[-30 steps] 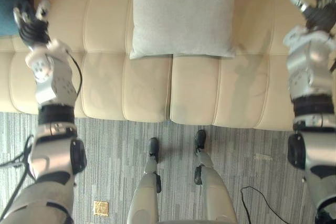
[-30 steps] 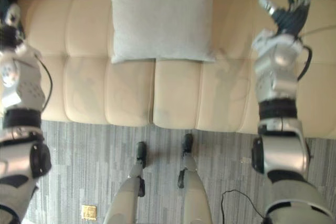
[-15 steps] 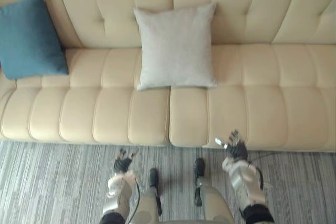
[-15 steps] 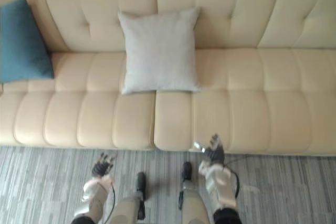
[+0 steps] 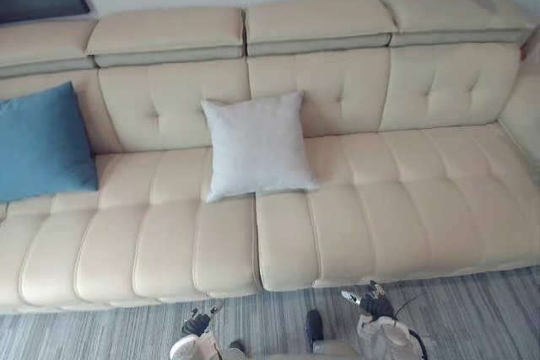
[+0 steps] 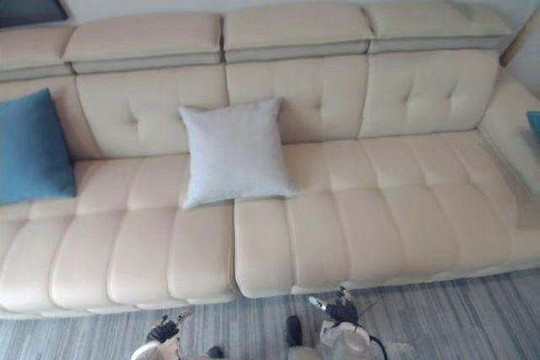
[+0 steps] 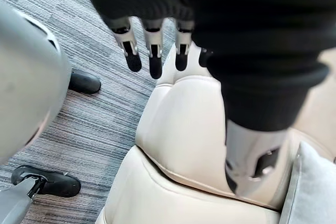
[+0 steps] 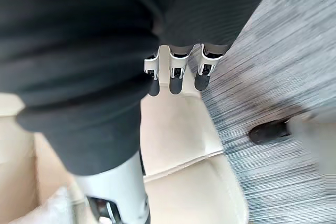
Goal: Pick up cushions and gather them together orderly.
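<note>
The long cream leather sofa with tufted back and padded headrests point(image 5: 405, 208) stretches well beyond both hands on either side. It serves as the surface where the cushions are to be collected. The grey striped carpet point(image 5: 472, 314) lies directly under the hands. The square blue fabric cushion point(image 5: 38, 145) leans against the backrest far out past the left hand point(image 5: 196, 324), well apart from everything else, so it looks like the stray that needs bringing in. The square pale grey fabric cushion point(image 5: 257, 145) stands ahead of the hands, roughly between them and a little nearer the left one. It is propped on its lower edge against the backrest, likely the spot to gather around. The left hand hangs low at the sofa's front edge with its fingers point(image 7: 156, 61) straight and spread, holding nothing. The right hand point(image 5: 371, 301) is equally low, its fingers point(image 8: 176, 80) relaxed and empty. Both hang clear of the seat, probably so the view takes in the whole sofa before a reach is chosen.
</note>
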